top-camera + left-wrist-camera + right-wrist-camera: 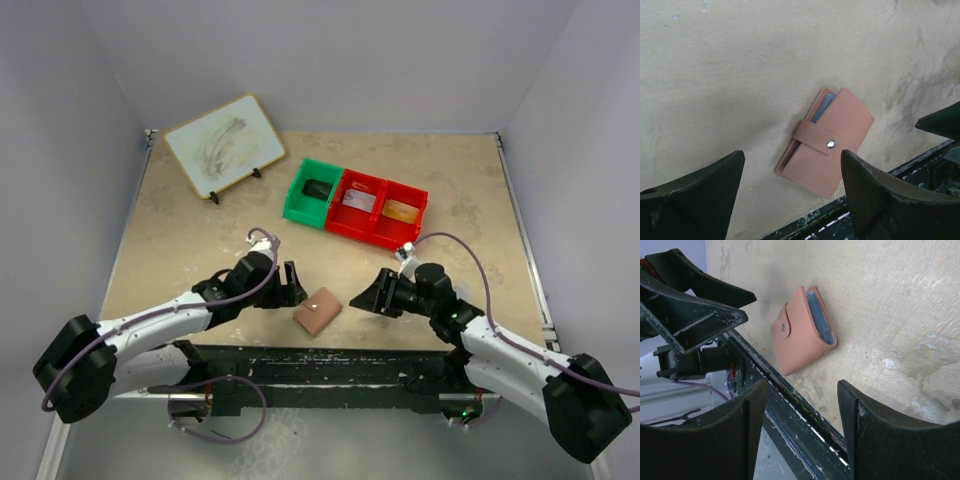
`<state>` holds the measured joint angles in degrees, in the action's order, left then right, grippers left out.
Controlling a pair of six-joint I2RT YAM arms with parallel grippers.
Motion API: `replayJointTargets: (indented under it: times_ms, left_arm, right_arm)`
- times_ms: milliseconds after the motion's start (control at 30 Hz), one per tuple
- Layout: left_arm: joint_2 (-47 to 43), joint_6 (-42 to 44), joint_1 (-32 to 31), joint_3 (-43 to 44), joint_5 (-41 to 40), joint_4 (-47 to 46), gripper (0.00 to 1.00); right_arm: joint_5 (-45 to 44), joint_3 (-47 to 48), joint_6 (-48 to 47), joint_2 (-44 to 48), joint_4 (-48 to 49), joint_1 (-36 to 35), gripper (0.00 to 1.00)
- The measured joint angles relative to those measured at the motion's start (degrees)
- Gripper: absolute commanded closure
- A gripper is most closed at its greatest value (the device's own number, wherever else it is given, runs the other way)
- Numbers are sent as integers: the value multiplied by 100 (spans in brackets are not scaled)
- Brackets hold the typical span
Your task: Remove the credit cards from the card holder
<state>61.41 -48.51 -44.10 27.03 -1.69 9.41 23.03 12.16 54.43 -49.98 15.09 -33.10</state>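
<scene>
The card holder (318,310) is a tan-pink leather wallet lying closed on the table near its front edge, its strap snapped with a pale stud. In the left wrist view the card holder (827,142) shows a blue-grey inner edge; the cards are otherwise hidden. My left gripper (293,285) is open and empty just left of it, its fingers (715,180) apart and short of the wallet. My right gripper (362,297) is open and empty just right of it. In the right wrist view the card holder (800,337) lies beyond the open gripper (801,385).
A green bin (300,205) and a red two-part bin (378,232) stand at the back middle, with small items inside. A white board on a stand (225,145) is at the back left. The black front rail (330,360) runs just below the wallet.
</scene>
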Motion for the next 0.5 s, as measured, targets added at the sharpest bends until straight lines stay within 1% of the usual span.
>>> replayJointTargets:
  times_ms: [133,200,333,500]
  left_arm:
    - [302,-22,-247,2,9,-400,25]
    - [433,-22,-343,9,4,-555,25]
    - [767,-17,-481,74,-9,-743,27]
    - [1056,-11,-603,166,-66,-857,34]
  right_arm:
    - [7,-138,282,-232,422,-127,40]
    - [11,-142,396,-459,697,-212,38]
    - [26,-184,590,-997,1276,-323,39]
    - [33,-225,811,-1561,1766,-365,42]
